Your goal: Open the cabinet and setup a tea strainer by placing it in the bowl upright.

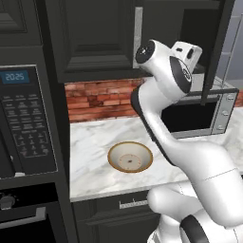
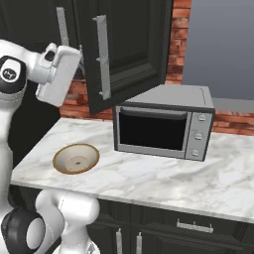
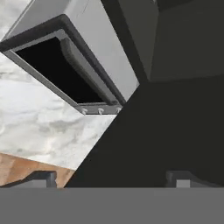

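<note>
The cabinet's right door (image 2: 130,47) stands swung open over the microwave, its silver bar handle (image 2: 102,57) facing out. The left door (image 1: 97,33) is shut. My gripper (image 3: 113,180) is open, its fingertips (image 3: 41,178) far apart with nothing between them. It hangs up by the cabinet front, just left of the open door, and the white hand (image 2: 57,74) shows there too. The bowl (image 1: 130,157), tan-rimmed and cream inside, sits empty on the marble counter (image 1: 95,137) well below the hand. The tea strainer is hidden from view.
A silver microwave (image 2: 163,121) stands on the counter right of the bowl, under the open door. A dark oven column with a keypad (image 1: 26,123) walls off the left. Red brick (image 1: 102,99) backs the counter. Drawers (image 2: 193,225) sit below.
</note>
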